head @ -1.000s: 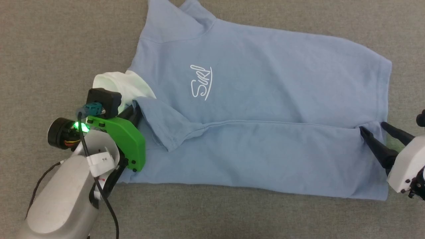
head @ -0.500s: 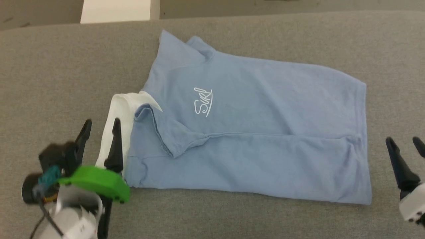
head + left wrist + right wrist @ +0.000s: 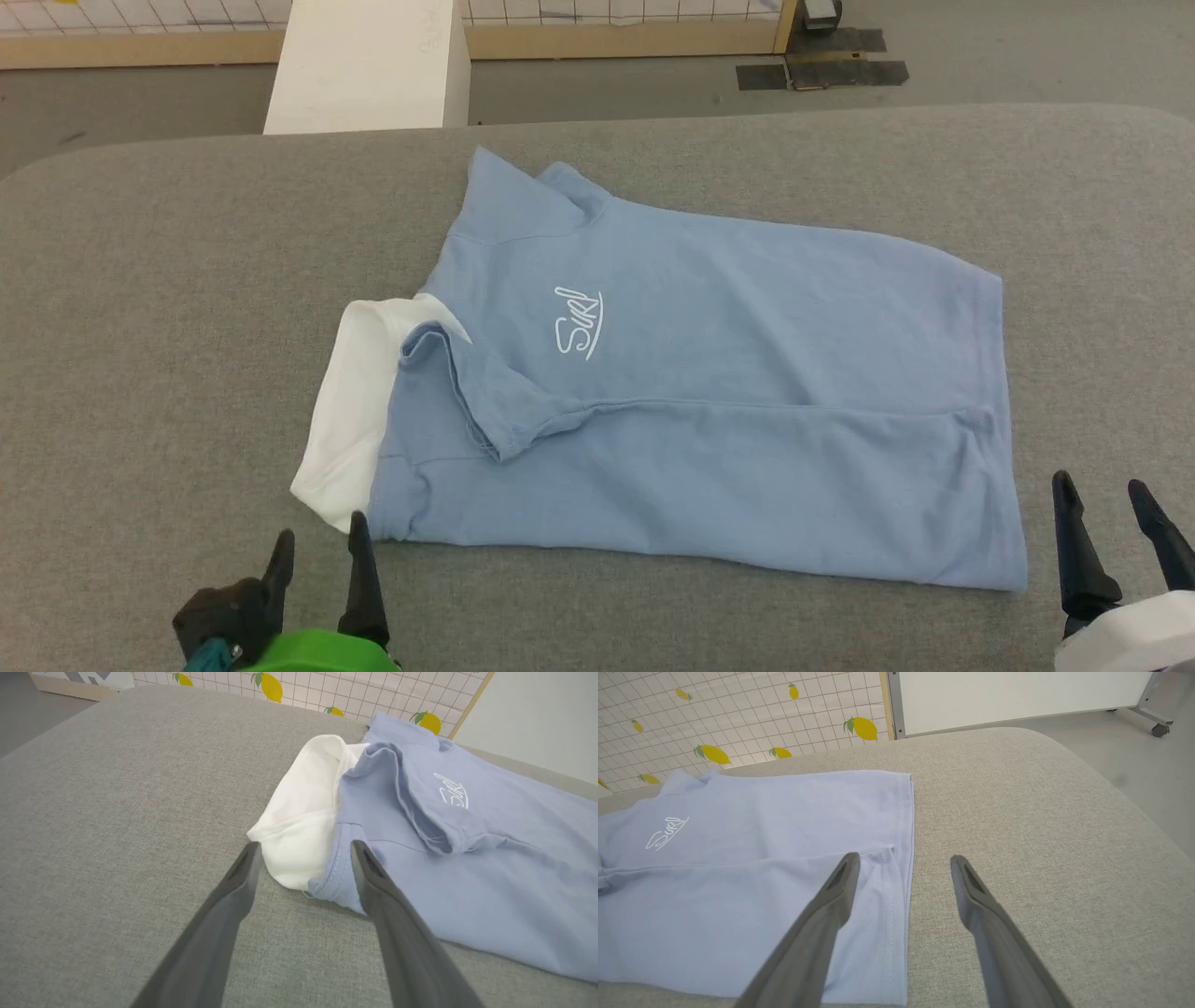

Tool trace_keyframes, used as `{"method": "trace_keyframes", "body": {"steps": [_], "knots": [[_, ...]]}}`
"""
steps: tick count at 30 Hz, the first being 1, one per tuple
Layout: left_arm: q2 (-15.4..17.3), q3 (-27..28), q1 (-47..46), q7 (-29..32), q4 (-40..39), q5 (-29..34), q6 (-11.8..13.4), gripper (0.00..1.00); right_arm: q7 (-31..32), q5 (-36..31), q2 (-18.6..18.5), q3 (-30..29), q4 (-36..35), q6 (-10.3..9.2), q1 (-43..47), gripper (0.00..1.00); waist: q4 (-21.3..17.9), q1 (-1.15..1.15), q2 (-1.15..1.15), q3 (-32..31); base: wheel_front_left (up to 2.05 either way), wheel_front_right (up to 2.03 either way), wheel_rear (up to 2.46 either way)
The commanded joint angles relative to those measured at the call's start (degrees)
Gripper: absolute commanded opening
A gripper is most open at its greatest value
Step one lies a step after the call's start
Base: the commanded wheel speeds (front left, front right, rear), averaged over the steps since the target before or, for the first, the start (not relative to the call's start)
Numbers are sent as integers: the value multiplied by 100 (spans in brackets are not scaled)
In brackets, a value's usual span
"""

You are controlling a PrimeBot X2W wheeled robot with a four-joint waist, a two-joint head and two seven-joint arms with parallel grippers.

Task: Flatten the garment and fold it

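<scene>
The light blue T-shirt (image 3: 709,392) lies spread on the grey table, its near long side folded over onto the body and one sleeve (image 3: 485,397) turned across the chest beside the white lettering (image 3: 579,324). The shirt (image 3: 490,858) and its hem (image 3: 903,826) show in both wrist views. My left gripper (image 3: 319,543) is open at the lower left, just short of the shirt's near left corner, with nothing in it (image 3: 303,851). At the lower right my right gripper (image 3: 1098,495) is open too, beside the hem corner, empty (image 3: 903,861).
The shirt's own white hood (image 3: 359,411) sticks out at its left end, also seen as the white cloth (image 3: 303,821) in the left wrist view. A white block (image 3: 369,65) and floor lie beyond the table's far edge (image 3: 840,110). Bare grey table surrounds the shirt.
The left gripper let go of the shirt and both grippers drew back toward me, open. The head camera tilted up, so the shirt sits lower and smaller in view.
</scene>
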Motion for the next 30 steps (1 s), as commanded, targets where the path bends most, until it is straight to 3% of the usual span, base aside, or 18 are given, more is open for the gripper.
{"method": "trace_keyframes", "body": {"steps": [1,9,22,23,24,25,30], "knots": [[85,-7,-46,199,47,-73,12,100,-41,-55,16,-6,7,-9,2,100,-5,0,0,7,0,0,0],[395,-127,-643,1766,102,-607,-183,100,16,-3,-106,77,-2,-9,-252,100,-48,0,0,401,0,0,0],[411,-293,-1168,3078,331,-1123,-105,100,-4,156,-194,172,173,-9,-498,100,-117,0,0,941,0,0,0],[419,-334,-1211,3156,364,-1125,-111,95,-5,158,-200,175,181,-9,-522,100,-120,0,0,955,0,0,0],[418,-379,-1264,3233,400,-1137,-137,16,-3,159,-210,187,189,-9,-552,100,-128,0,0,969,0,0,0],[422,-419,-1300,3294,432,-1150,-169,0,2,160,-218,201,196,-9,-577,100,-136,0,0,978,0,0,0],[395,-477,-1409,3374,562,-1293,-389,0,42,146,-364,319,204,-9,-731,100,-183,0,0,976,0,0,0]]}}
